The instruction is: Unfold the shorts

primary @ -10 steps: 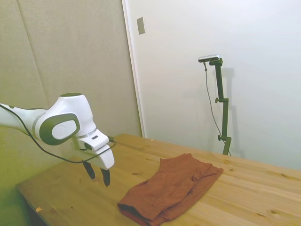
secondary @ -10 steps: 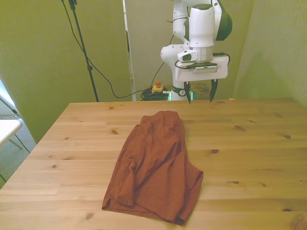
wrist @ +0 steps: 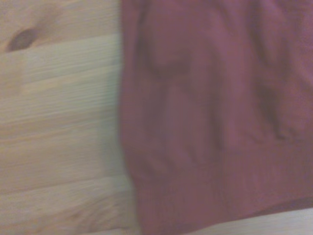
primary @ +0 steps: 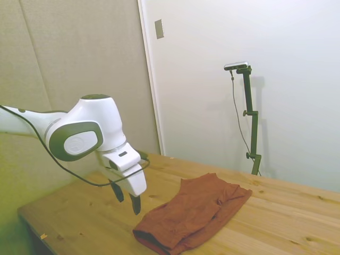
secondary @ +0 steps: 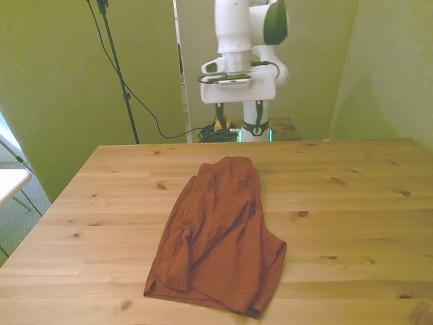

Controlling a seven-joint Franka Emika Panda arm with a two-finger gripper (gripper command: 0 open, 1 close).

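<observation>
The gripper has swung closer to the shorts, fingers spread and empty; the cloth lies just beside it, folded; grasp comes next.

You will find no readable text, label, brand, number or sign in any of the three views: nothing on the arm, the cloth, the table or the walls carries writing that can be made out.
</observation>
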